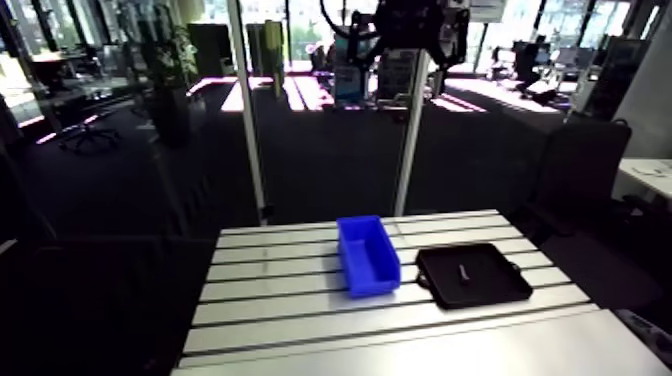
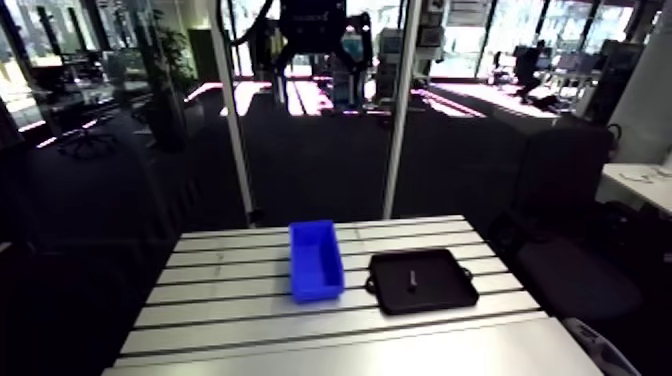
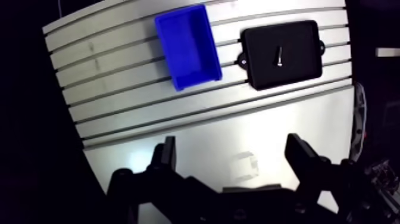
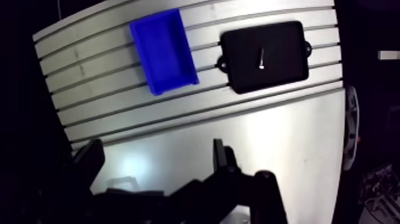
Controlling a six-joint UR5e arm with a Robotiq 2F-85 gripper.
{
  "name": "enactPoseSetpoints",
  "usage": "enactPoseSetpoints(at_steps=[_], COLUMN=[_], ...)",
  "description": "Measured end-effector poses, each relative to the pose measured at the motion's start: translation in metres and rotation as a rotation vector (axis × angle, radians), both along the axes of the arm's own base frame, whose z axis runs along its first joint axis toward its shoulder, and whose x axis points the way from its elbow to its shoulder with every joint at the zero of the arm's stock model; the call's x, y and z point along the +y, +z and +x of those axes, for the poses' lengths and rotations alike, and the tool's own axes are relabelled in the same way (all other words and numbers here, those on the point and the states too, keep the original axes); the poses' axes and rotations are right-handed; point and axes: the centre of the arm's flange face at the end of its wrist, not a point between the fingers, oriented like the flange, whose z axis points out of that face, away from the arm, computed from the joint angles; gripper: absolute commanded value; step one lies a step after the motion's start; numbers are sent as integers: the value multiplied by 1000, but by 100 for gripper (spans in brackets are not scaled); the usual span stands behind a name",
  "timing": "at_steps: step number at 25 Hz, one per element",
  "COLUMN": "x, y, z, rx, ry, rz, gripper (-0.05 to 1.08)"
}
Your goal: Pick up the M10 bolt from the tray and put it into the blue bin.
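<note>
A small bolt (image 3: pixel 278 56) lies in the middle of the black tray (image 3: pixel 300 67) on the slotted table. The blue bin (image 3: pixel 188 44) stands beside the tray, a short gap between them, and it looks empty. My gripper (image 3: pixel 232 152) is high above the table's near part, well back from both. It is open: the two dark fingers (image 3: pixel 164 154) stand wide apart with nothing between them. In the arm view the bolt (image 1: pixel 463 272) shows as a small pale mark on the tray (image 1: pixel 497 285), with the bin (image 1: pixel 367 255) to its left.
The slotted aluminium table (image 1: pixel 270 300) has bare slats left of the bin and a smooth plate along the near edge. Two upright poles (image 1: pixel 246 110) rise behind the table's far edge.
</note>
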Motion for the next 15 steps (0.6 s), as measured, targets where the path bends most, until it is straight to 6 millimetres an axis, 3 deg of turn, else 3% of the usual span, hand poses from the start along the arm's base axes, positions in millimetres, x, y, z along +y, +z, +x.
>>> enactPoseSetpoints(at_steps=[7, 15], x=[56, 117], y=[-25, -65], z=[-16, -17], rx=[-11, -32], ry=[-73, -22], rz=[-6, -16], gripper=[2, 3])
